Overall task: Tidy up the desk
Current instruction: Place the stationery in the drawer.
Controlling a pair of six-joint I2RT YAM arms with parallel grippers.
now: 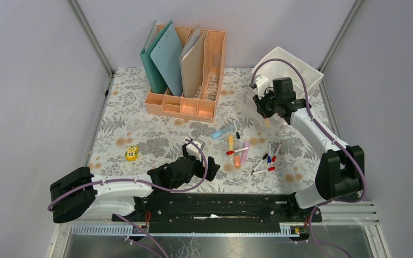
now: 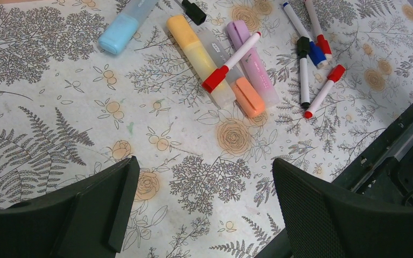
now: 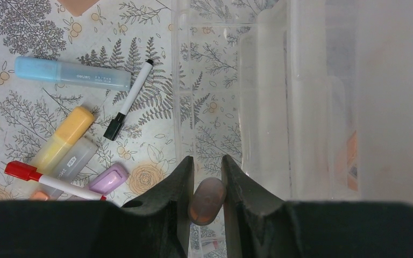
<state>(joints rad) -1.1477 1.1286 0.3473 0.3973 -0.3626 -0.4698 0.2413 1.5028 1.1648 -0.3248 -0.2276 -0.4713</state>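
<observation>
Right gripper [image 3: 207, 171] up close, pinching a peach thing [image 3: 207, 203] at the bin [image 3: 261, 97] rim; we fear it clips that wall and drops outside. Left gripper [image 2: 204, 177] spread wide above the desk [image 2: 59, 113], which lies under everything. We count four highlighters [image 2: 193, 51] and six pens [image 2: 303, 80], loose between the arms.

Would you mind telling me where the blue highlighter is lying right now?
In the top view the blue highlighter lies on the desk in front of the peach file rack, at the pen pile's far-left corner beside a black-capped marker.
</observation>
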